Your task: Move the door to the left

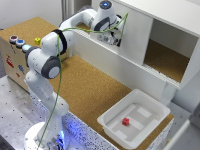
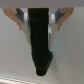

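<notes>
The door [image 1: 136, 24] is a plain white panel covering the half of the cabinet toward the exterior view's left. The other half stands open onto a cork floor. My gripper [image 1: 116, 35] is pressed against the door's face. In the wrist view the door [image 2: 70, 50] fills the picture, and its black handle [image 2: 40, 42] runs between my fingers [image 2: 21, 21]. The gripper [image 2: 40, 24] is shut on that handle, one finger against each side. From the exterior view the handle is partly hidden behind my hand.
A long low white front wall [image 1: 120, 62] runs below the door. A white plastic tray [image 1: 112, 125] with a small red cube [image 1: 126, 121] sits on the cork table near the front. A wooden box with coloured buttons [image 1: 17, 42] stands at the exterior view's left.
</notes>
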`<action>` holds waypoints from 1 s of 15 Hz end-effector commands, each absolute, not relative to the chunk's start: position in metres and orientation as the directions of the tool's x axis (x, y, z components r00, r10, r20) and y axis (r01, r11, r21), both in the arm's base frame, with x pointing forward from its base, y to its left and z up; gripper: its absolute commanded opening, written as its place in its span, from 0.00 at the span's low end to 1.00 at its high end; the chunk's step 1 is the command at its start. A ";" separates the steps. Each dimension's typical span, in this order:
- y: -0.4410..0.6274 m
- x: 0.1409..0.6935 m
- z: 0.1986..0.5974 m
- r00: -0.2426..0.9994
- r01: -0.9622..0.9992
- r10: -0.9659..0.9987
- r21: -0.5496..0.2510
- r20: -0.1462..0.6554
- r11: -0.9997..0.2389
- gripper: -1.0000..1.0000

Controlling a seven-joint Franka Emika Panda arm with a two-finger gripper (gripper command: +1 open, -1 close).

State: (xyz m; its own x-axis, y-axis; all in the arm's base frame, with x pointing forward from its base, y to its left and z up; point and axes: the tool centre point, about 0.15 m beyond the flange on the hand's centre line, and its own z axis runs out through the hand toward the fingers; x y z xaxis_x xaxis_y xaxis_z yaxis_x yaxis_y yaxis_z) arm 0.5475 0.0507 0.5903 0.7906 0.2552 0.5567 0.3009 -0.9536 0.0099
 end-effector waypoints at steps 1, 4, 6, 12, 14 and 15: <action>0.127 0.510 0.546 0.726 0.302 0.317 0.132 0.611 -0.944 0.00; 0.156 0.500 0.545 0.710 0.348 0.354 0.135 0.609 -0.928 0.00; 0.171 0.495 0.546 0.698 0.373 0.372 0.133 0.612 -0.918 0.00; 0.201 0.478 0.554 0.661 0.440 0.412 0.122 0.628 -0.890 1.00; 0.191 0.471 0.567 0.647 0.413 0.379 0.114 0.662 -0.903 1.00; 0.179 0.468 0.573 0.639 0.384 0.356 0.118 0.682 -0.916 1.00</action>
State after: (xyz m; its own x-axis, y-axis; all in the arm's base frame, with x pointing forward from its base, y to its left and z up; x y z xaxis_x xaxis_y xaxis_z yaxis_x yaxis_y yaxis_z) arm 0.5400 0.1640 0.5886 0.6918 0.3997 0.6014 0.4532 -0.8887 0.0694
